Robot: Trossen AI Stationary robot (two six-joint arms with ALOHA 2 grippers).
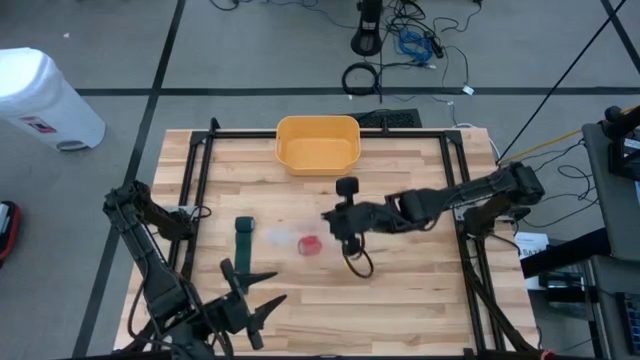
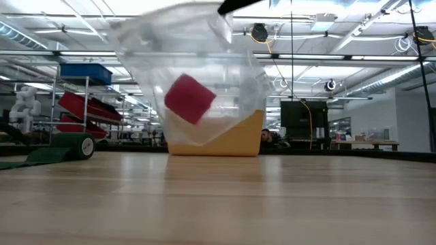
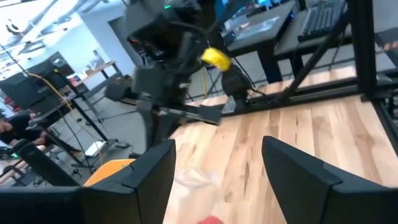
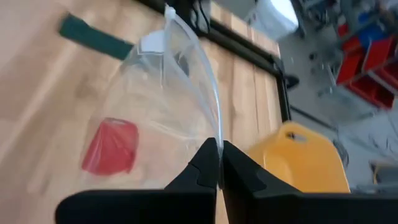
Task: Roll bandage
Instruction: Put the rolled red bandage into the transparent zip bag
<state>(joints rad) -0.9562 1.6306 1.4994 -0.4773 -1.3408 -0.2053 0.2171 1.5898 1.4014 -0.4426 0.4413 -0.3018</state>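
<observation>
The pale plank wooden table (image 1: 400,290) carries a yellow plastic tub (image 1: 317,142) at its far edge and, nearer the middle, a clear plastic bag (image 1: 290,240) with a red cube-like block (image 1: 310,245) inside. The right gripper (image 1: 345,228) hangs over the centre, its fingers pressed together on the bag's thin rim, and the bag dangles from them with the block sagging toward its bottom. The dark green bandage (image 1: 243,238), the thing the task concerns, lies on the wood left of the bag, one end already wound into a small roll as the low view suggests, though that end is blurred there. The left gripper (image 1: 248,300) sits near the front edge with its fingers spread wide and nothing between them. To roll well, it should probably come down squarely on the wound end, pinch across the strip's width, and turn evenly so the layers stay aligned, while the bag is kept clear.
</observation>
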